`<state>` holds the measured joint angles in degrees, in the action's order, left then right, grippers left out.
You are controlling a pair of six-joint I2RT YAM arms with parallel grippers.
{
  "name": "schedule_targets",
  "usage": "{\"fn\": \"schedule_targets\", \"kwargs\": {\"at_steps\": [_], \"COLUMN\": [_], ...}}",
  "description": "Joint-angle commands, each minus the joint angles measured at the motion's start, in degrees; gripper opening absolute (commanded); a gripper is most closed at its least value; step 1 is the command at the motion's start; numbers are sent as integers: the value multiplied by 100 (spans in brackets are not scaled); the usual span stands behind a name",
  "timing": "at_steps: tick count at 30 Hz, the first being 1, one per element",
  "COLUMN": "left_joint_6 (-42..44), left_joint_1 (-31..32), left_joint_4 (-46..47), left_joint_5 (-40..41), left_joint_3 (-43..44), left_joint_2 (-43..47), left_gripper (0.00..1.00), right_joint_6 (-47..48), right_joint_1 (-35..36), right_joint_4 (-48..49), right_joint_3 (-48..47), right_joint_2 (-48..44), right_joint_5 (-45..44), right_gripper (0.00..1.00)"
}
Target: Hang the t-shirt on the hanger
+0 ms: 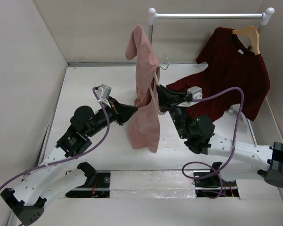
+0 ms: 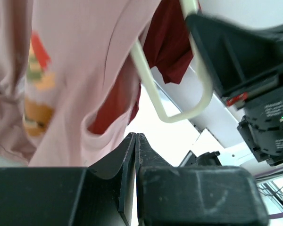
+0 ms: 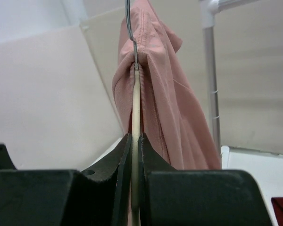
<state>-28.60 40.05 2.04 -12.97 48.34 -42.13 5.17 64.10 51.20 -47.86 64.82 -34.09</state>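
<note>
This looks like a robot test lab. 2 robot arms, a left arm [image 1: 85,125] and a right arm [image 1: 226,146], trail purple cables [image 1: 226,89] and are bolted to a white table [image 1: 85,84]. Plain white walls [image 1: 19,70] stand around it, with a small clothes rail [image 1: 207,15] at the back.

High behind my two bases, the fixed camera looks down and forward over the table [image 1: 85,89] to the clothes rail [image 1: 207,15] at the back wall, taking in both my arms. My left wrist camera rides just behind my left gripper [image 2: 136,139], roughly level, very close to the t-shirt [image 2: 85,70] and hanger [image 2: 177,117]. My right wrist camera sights along my right gripper [image 3: 136,139], close in and edge-on to that hanger. All three views share the t-shirt and hanger.
</note>
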Motion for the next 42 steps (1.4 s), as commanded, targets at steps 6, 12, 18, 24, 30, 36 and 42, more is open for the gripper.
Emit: {"fn": "schedule_targets", "kwargs": {"at_steps": [6,12,18,24,30,36,42], "left_joint_6": [-5,223,504,829,1154,1287,1260], "left_joint_1": [11,11,11,11,11,11,11], "left_joint_4": [-20,6,691,947,991,1245,1491], "left_joint_5": [-453,295,566,692,708,568,322], "left_joint_3": [71,544,1257,1714,1881,1899,1767], "left_joint_2": [-244,126,-559,-1262,-1711,-1816,-1852], "left_gripper": [0,23,52,54,54,54,51], "right_joint_6": [282,283,28,-148,-306,-482,-728], "right_joint_1": [-21,164,270,270,270,270,217], "right_joint_4": [1287,1296,1129,716,567,329,145], "right_joint_3": [-549,-278,109,224,224,154,84], "right_joint_2": [488,365,163,-153,-285,-259,-145], "right_joint_5": [-318,-308,-423,-371,-239,-142,-37], "right_gripper": [0,0,0,0,0,0,0]}}
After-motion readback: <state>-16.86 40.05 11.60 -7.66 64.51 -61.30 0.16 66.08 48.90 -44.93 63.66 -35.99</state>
